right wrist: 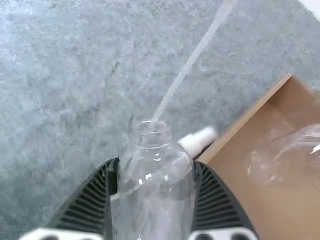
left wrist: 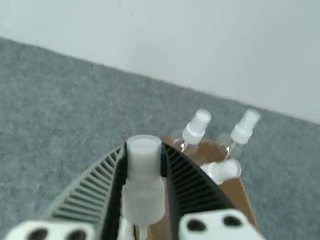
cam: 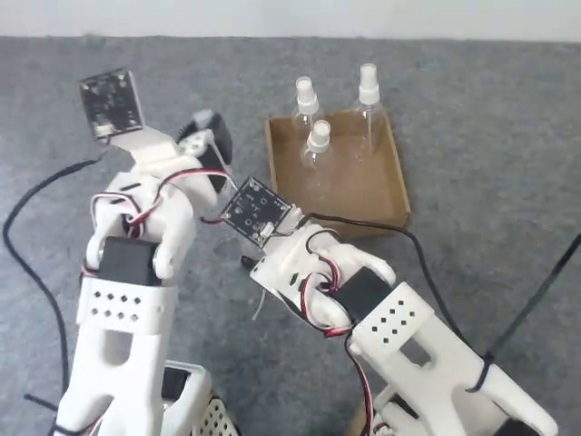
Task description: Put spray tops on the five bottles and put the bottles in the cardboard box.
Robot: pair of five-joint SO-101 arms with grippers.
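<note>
- Left claw (left wrist: pixel 144 152) is clamped on a white spray top (left wrist: pixel 143 175), with one finger on each side of its collar. The cap end stands out past the fingertips.
- Right claw (right wrist: pixel 155 167) is clamped round the body of a clear bottle (right wrist: pixel 152 172), whose neck is open.
- We see a thin tube (right wrist: pixel 192 55) slanting down to that open neck. Its lower end sits at the rim, and we cannot tell how far in it goes.
- Just behind the held bottle we note a second spray top (right wrist: pixel 198 139), close beside the outer wall of the cardboard box (right wrist: pixel 260 130). We cannot tell whether it rests on the surface.
- In the high view the cardboard box lies open-topped on the surface, just beyond both arms.
- Three capped bottles (cam: pixel 318 150) stand upright inside it, two along the far wall and one nearer the middle.
- We record the surface (cam: pixel 490 100) as grey with a carpet-like texture.
- A pale wall (left wrist: pixel 200 40) runs along its far edge.
- Dark cables (cam: pixel 36 272) trail across the surface beside the arms.
</note>
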